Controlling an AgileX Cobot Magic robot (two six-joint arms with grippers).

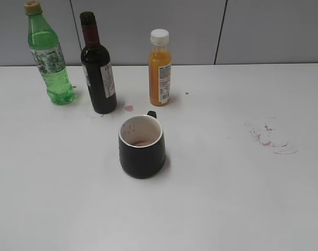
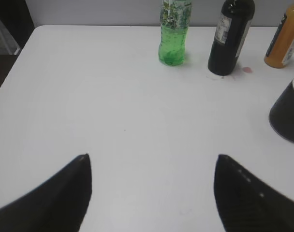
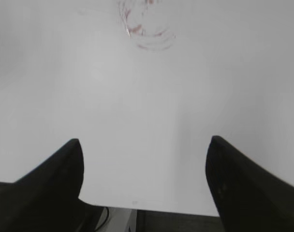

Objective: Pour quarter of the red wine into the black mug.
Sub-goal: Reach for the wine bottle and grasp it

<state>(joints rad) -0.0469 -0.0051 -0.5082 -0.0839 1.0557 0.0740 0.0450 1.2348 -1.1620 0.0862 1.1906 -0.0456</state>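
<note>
The red wine, dark liquid in a dark glass bottle (image 1: 98, 73) with a dark red neck foil and white label, stands upright on the white table (image 1: 227, 198) near its far edge, between a green plastic bottle (image 1: 48, 57) and a small orange juice bottle with a white cap (image 1: 160, 68). The squat matte black mug (image 1: 142, 147), white-rimmed and speckled inside, sits in front of them, apart from all three, its loop handle turned to the far side. Reddish smears (image 1: 271, 137) mark the table to the right. Neither arm appears in the exterior view. The left gripper (image 2: 152, 166) hovers well above bare table, fingers spread wide and empty, facing the bottles. The right gripper (image 3: 143, 147) hangs at the table's near edge, likewise spread and empty, facing the smears.
</note>
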